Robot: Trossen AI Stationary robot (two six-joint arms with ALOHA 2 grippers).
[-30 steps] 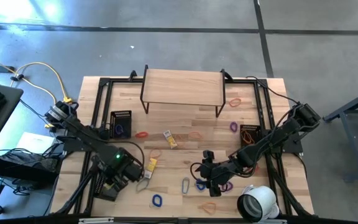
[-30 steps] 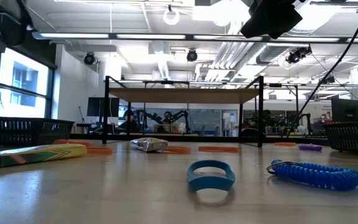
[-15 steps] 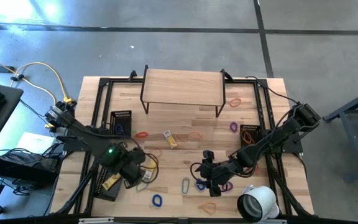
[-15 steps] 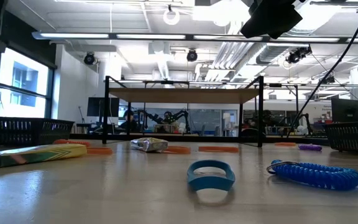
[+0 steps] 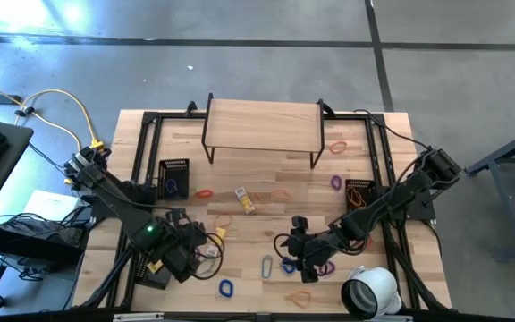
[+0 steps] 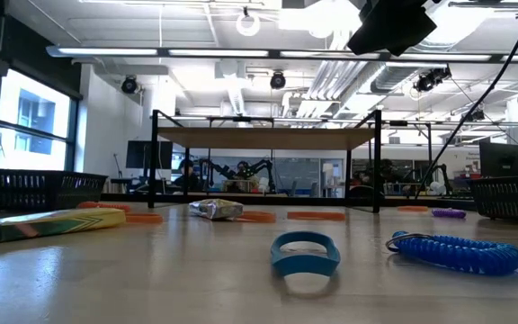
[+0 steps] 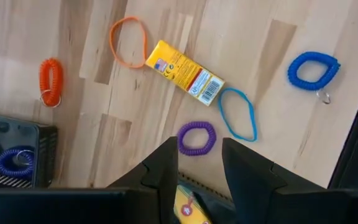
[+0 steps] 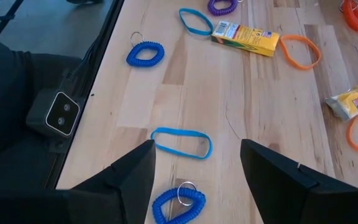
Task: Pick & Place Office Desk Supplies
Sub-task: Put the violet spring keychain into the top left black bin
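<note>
At the table's left edge, a yellow packet lies in a basket near the narrow-set, empty fingers of the left gripper; its release looks done, and a reach for the next item is called for. The right gripper is part open, empty, above a blue band.

Grey concrete floor, ceiling lights
</note>
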